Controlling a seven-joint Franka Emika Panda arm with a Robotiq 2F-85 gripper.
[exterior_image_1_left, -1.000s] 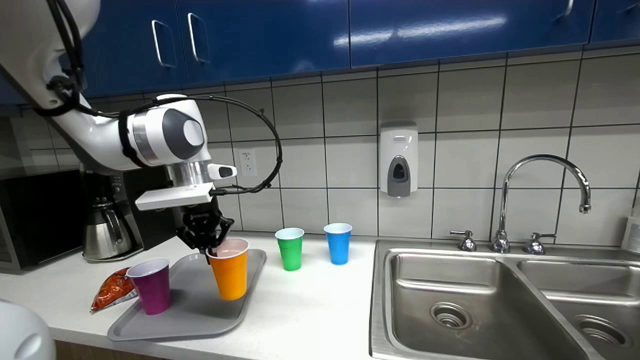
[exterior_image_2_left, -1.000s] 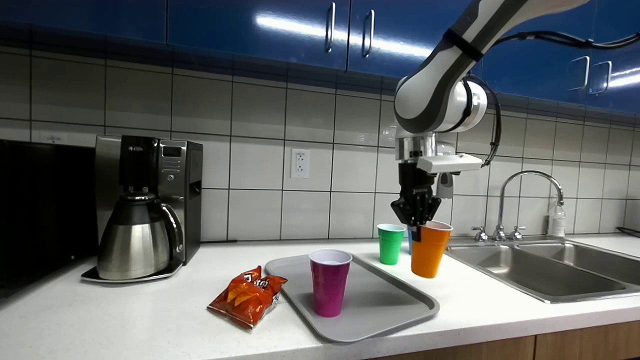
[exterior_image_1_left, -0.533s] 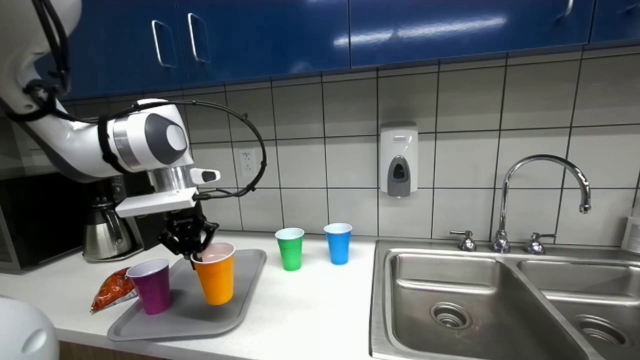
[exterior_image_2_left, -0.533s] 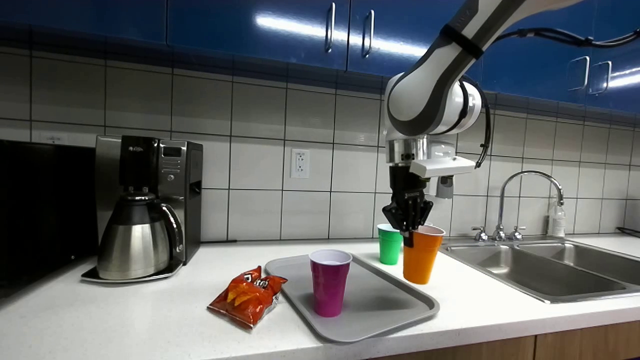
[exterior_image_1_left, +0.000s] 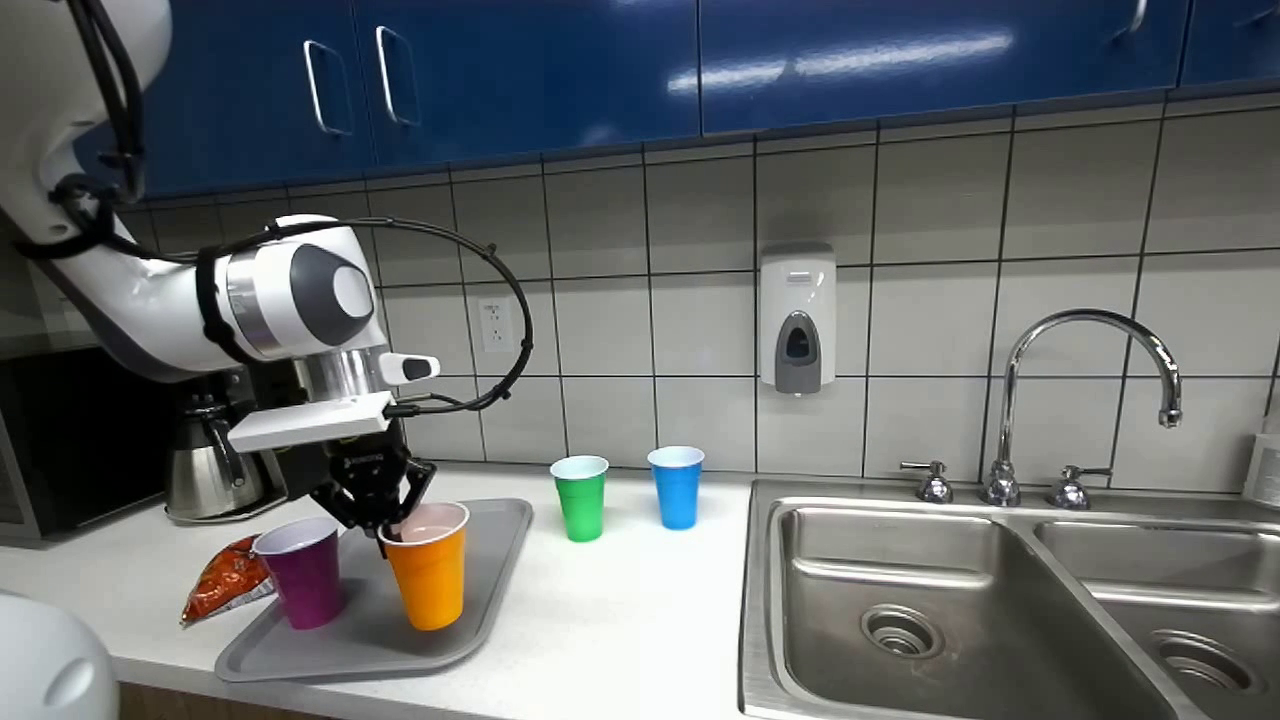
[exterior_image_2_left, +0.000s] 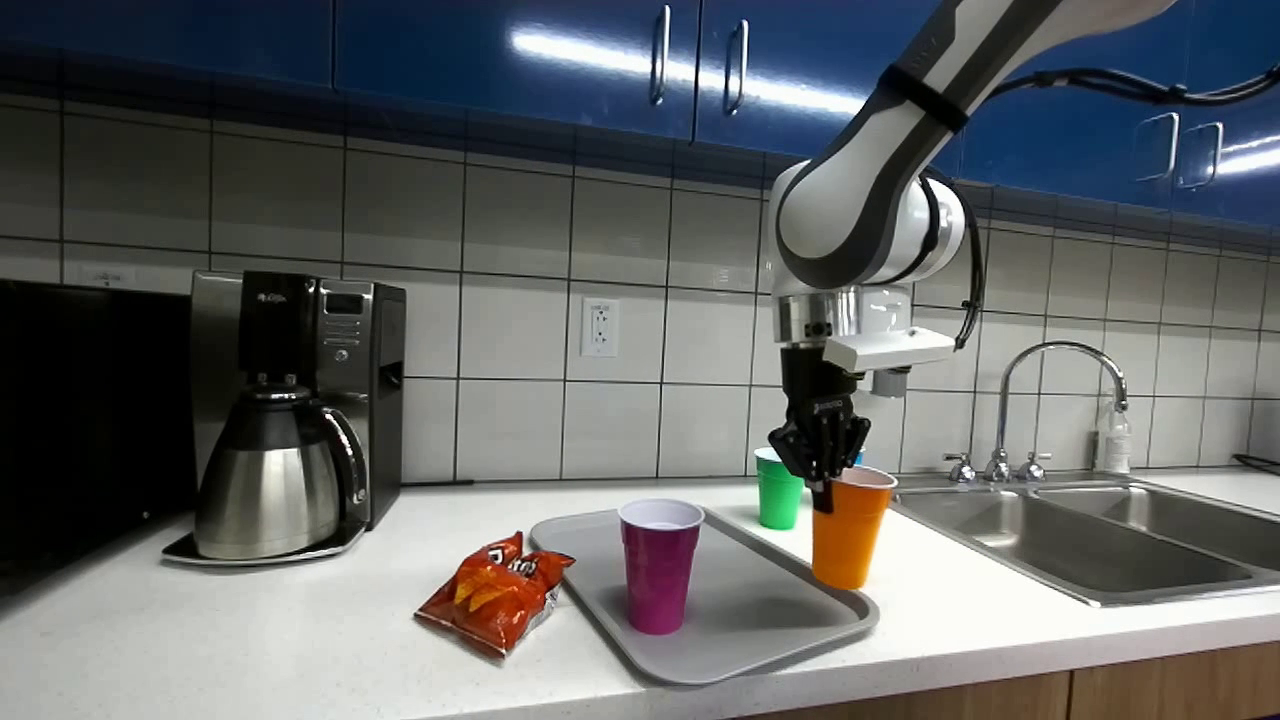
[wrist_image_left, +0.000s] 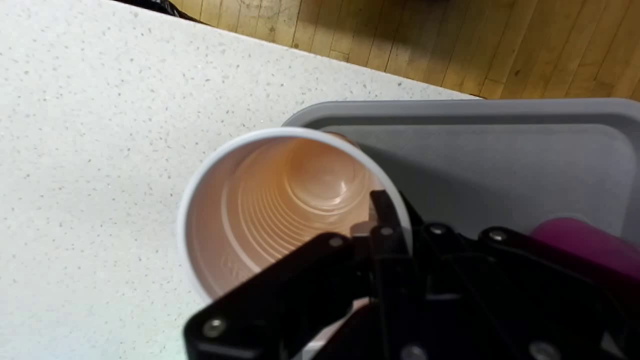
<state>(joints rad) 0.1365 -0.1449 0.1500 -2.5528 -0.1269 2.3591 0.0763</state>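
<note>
The counter (exterior_image_2_left: 250, 640) carries a sink (exterior_image_1_left: 762, 620) and a tray (exterior_image_2_left: 745, 595), whose raised edge facing the sink could snag what the gripper (wrist_image_left: 396, 206) holds: it pinches the orange cup (exterior_image_2_left: 850, 545) by one side of its rim, tilted over that edge near the front corner, so a knock might swivel the cup or buckle its thin wall. The counter is pale and speckled, the tray matte and round-cornered; the purple cup (exterior_image_2_left: 660, 575), nearer the opposite edge, is glossy and tapered, the orange one ribbed inside with a white rim

orange cup (exterior_image_1_left: 430, 580) | purple cup (exterior_image_2_left: 660, 575) | green cup (exterior_image_1_left: 580, 504) | blue cup (exterior_image_1_left: 678, 495) | grey tray (exterior_image_2_left: 740, 605) | speckled white counter (wrist_image_left: 110, 150)
</note>
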